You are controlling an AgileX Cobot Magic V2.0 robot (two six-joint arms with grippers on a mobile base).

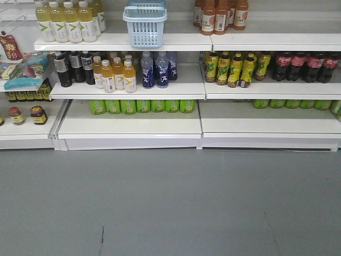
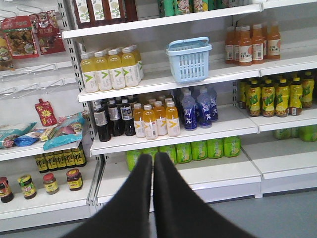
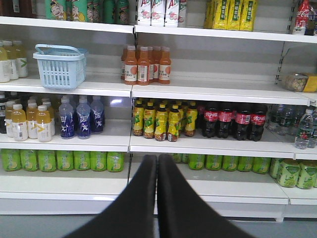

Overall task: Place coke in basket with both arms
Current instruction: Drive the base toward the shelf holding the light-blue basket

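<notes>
The light blue basket (image 1: 145, 24) stands on an upper shelf between pale yellow and orange drink bottles. It also shows in the left wrist view (image 2: 189, 59) and the right wrist view (image 3: 60, 67). No red coke can shows clearly. A small red item (image 3: 303, 15) at the top right shelf edge is too small to identify. My left gripper (image 2: 152, 157) is shut and empty, held well back from the shelves. My right gripper (image 3: 157, 158) is also shut and empty, facing the shelves. Neither arm shows in the front view.
Dark cola bottles with red labels (image 1: 303, 66) stand on the middle shelf at right. Yellow-green bottles (image 1: 234, 68), blue bottles (image 1: 159, 69) and green packs (image 1: 141, 105) fill the shelves. Jars (image 1: 26, 114) and snack bags sit at left. Grey floor (image 1: 170, 202) lies in front.
</notes>
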